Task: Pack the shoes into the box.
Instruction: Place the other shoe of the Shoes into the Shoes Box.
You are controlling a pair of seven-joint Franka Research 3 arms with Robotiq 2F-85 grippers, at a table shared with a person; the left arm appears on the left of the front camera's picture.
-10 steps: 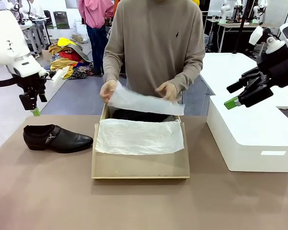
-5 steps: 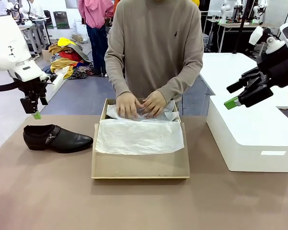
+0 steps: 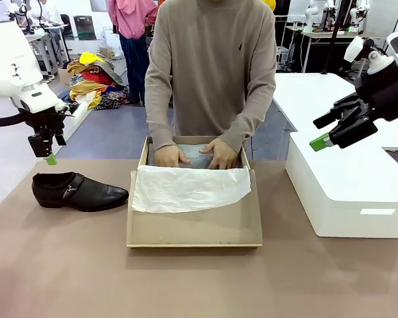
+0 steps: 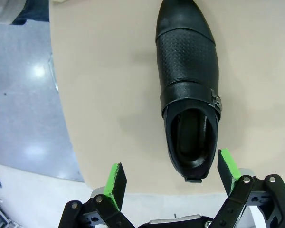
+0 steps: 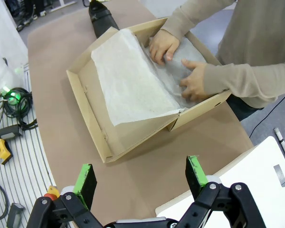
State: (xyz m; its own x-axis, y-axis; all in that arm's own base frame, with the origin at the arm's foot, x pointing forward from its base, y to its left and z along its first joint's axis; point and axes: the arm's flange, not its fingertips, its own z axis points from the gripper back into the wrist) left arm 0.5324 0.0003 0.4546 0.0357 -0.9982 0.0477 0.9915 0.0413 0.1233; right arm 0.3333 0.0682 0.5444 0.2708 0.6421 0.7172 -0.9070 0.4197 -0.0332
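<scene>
One glossy black shoe [image 3: 79,191] with a side buckle lies on the table's left, toe pointing at the brown cardboard box [image 3: 192,232]. My left gripper [image 3: 48,151] hangs open just above the shoe's heel end. In the left wrist view the shoe [image 4: 190,85] lies ahead of the open left gripper [image 4: 171,173], heel nearest. The person's hands [image 3: 169,156] press white tissue paper [image 3: 189,189] down over a dark shape in the box's far half. My right gripper [image 3: 331,129] stands open, high over the white bin. From the right gripper [image 5: 140,175], the right wrist view looks down on the box [image 5: 92,109].
A large white plastic bin [image 3: 348,192] stands at the table's right, close to the box. The person stands at the far edge, arms over the box. Bare tabletop runs along the front. Cables lie on the floor [image 5: 12,102] beside the table.
The person lowered the lifted tissue sheet into the box's far half and now presses it flat with both hands. My left gripper shifted slightly. The right arm stayed still.
</scene>
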